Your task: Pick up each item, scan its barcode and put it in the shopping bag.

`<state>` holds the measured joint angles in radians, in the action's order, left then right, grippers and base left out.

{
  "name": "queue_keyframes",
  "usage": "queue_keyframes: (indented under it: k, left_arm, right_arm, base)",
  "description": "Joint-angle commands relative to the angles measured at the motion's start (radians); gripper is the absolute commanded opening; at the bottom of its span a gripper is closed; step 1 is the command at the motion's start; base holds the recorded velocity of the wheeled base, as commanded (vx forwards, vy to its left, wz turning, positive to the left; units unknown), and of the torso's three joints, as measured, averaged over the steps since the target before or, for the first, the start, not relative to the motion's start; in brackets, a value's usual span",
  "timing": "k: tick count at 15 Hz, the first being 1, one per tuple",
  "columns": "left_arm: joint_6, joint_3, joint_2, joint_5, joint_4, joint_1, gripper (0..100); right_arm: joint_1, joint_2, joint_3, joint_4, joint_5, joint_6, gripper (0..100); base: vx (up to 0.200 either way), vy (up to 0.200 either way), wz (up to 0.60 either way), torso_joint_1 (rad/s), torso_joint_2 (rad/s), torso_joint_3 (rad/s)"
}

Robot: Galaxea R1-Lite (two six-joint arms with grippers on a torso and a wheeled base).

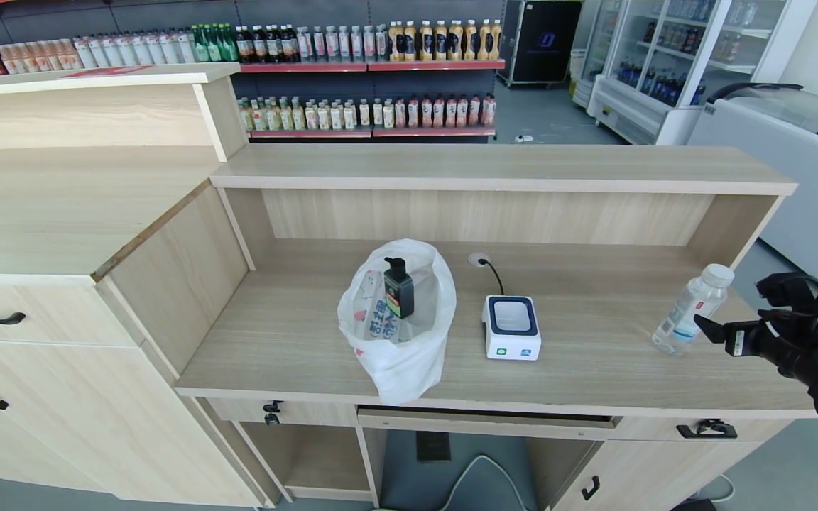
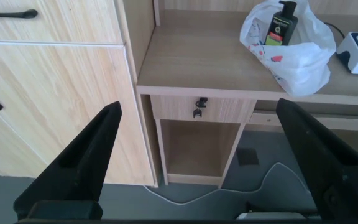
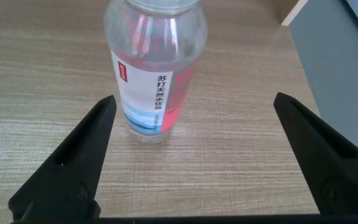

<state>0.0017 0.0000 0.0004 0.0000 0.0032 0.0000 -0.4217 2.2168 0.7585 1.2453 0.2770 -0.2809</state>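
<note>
A clear plastic bottle (image 3: 153, 68) stands upright on the pale wood-grain surface (image 3: 36, 74). Its label has a white band with red above and blue below, and its top runs out of the picture. The hand (image 3: 194, 102) is low and close behind it, with its two black fingers (image 3: 73, 162) spread wide, one to each side. The bottle sits in the gap between them, off centre and much nearer one finger than the other. No finger presses on it. Past the bottle, at one corner, the surface ends in a straight edge with grey floor (image 3: 340, 56) beyond.
</note>
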Motion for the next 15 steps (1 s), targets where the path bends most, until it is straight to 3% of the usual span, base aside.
queue_keyframes:
  k: [1,15]
  left_arm:
    - [0.000,0.000,0.000,0.000,0.000,0.000,100]
    - [0.000,0.000,0.000,0.000,0.000,0.000,100]
  right_arm:
    - [0.004,0.011,0.004,0.000,0.001,0.000,100]
    - [0.070,0.115,0.136,0.016,-0.002,0.000,100]
  base:
    - [0.000,0.000,0.00,0.000,0.00,0.000]
    - [0.000,0.000,0.00,0.000,0.00,0.000]
